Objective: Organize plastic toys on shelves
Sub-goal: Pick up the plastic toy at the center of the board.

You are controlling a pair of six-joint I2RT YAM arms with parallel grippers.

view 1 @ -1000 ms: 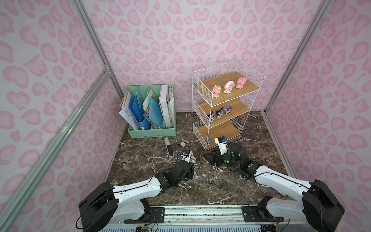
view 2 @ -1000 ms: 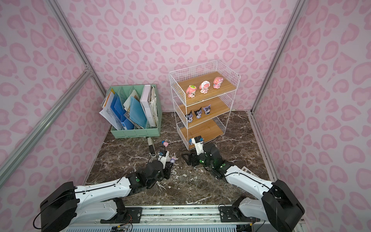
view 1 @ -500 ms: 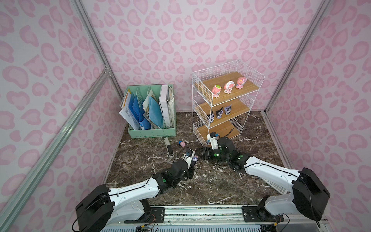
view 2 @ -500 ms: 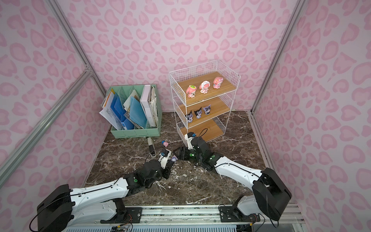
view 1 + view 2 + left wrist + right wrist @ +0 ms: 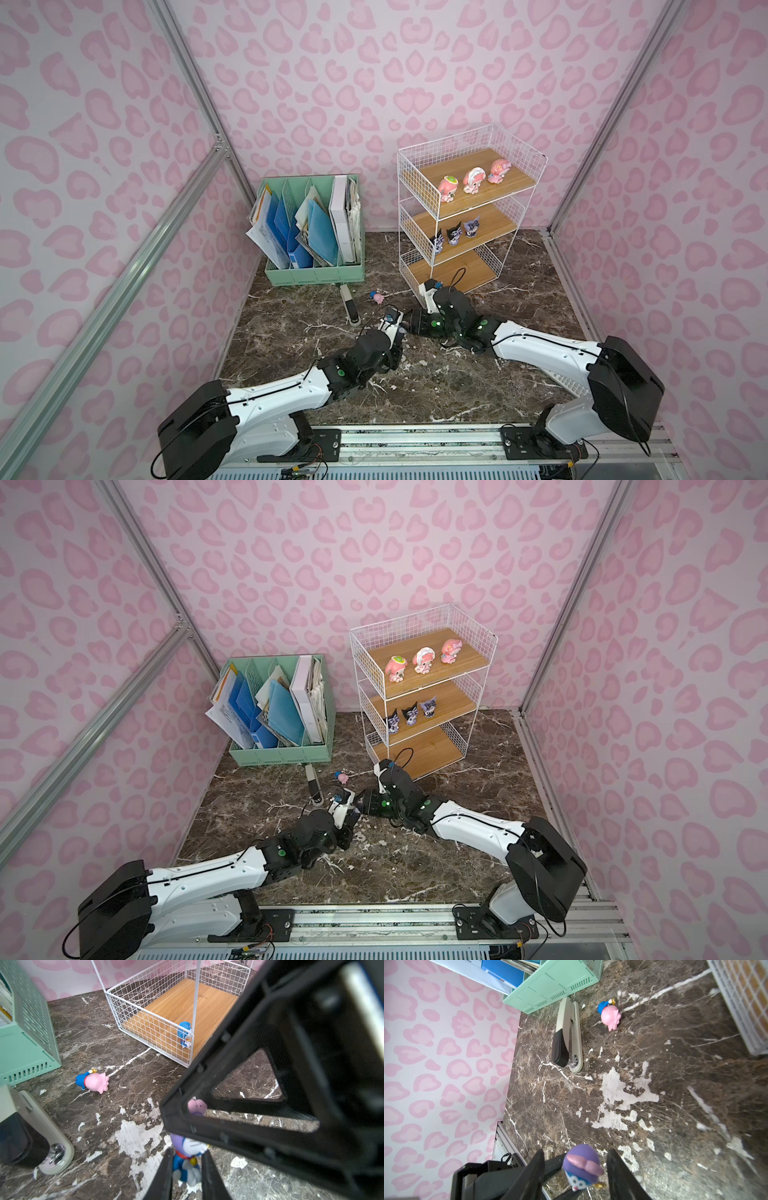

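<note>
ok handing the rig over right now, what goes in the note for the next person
Left gripper: shut on the purple-capped toy.
Right gripper: open, jaws either side of that toy's head, not yet gripping.
Done: three pink toys on the rack's top board, three black-and-purple toys on the middle, blue toy on the bottom.
Left: likely finish the handover, shelve this toy, then the pink-headed toy lying on the table.

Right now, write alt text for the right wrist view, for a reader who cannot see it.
A small purple-capped toy is framed between the two spread fingers of the right pincer. Beyond, on the brown marble table, lie a stapler and a pink-headed toy near a green file box.
</note>
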